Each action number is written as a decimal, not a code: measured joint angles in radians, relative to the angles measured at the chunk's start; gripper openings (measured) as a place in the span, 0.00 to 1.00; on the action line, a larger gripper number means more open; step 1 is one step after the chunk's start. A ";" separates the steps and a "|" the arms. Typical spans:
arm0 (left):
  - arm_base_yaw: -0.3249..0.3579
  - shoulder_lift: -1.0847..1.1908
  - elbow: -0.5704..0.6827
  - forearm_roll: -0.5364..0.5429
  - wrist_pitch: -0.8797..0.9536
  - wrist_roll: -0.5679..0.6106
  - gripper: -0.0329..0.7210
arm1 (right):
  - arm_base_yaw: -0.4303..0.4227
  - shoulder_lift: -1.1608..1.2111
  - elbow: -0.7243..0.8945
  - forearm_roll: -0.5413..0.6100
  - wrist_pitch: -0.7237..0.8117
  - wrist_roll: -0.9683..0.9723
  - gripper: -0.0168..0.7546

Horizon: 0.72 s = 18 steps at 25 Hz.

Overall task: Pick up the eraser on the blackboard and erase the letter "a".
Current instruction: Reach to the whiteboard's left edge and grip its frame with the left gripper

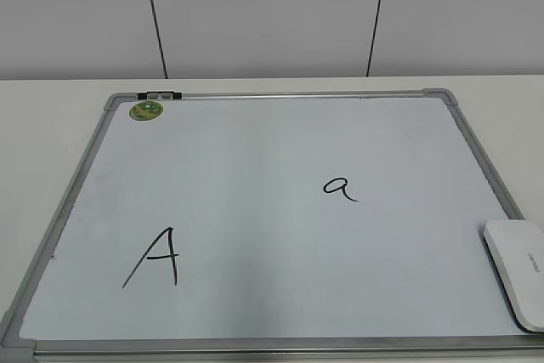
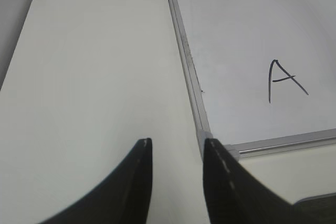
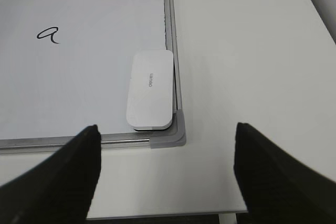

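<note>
The blackboard lies flat on the table, pale with a grey frame. The small black letter "a" is right of its middle; it also shows in the right wrist view. The white eraser lies flat in the board's near right corner, also seen in the right wrist view. My right gripper is open wide and empty, just short of that corner. My left gripper is open and empty by the board's near left corner. Neither gripper shows in the exterior view.
A larger capital "A" is written at the board's near left, also in the left wrist view. A round green sticker and a small clip sit at the far left corner. Bare cream table surrounds the board.
</note>
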 joint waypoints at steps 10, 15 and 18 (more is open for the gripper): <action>0.000 0.000 0.000 0.000 0.000 0.000 0.36 | 0.000 0.000 0.000 0.000 0.000 0.000 0.78; 0.000 0.000 0.000 0.000 0.000 0.000 0.36 | 0.000 0.000 0.000 0.000 0.000 0.000 0.78; 0.000 0.000 0.000 0.000 0.000 0.000 0.36 | 0.000 0.000 0.000 0.000 0.000 0.000 0.78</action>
